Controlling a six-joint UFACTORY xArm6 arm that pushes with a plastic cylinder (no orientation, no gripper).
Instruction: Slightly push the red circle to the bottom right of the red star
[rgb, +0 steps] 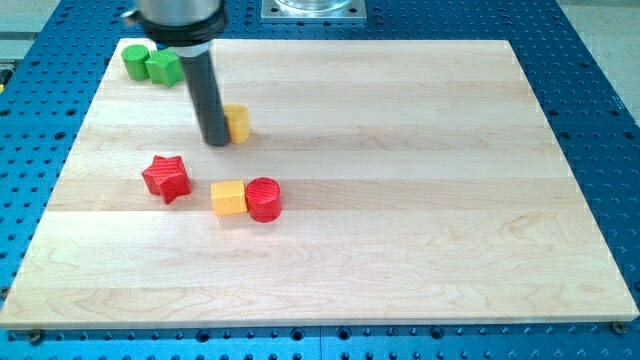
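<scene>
Dark rod's lower end, my tip (216, 142), bare and holding nothing, touching a small yellow block (238, 123) on its right, red circle (264, 199) below-right against a yellow cube (228, 198), red star (167, 178) below-left, open wooden board (420, 200) rightward, two green blocks (152, 64) above-left near the board's top edge.

— What lies near the red star (167, 178)?
— The yellow cube (228, 198) is to its right, a bit lower. The red circle (264, 199) touches that cube, farther right.
— And above the star?
— My tip (216, 143) and the other yellow block (239, 123), touching. The round green block (135, 60) and the second green block (164, 68) sit at the view's top.
</scene>
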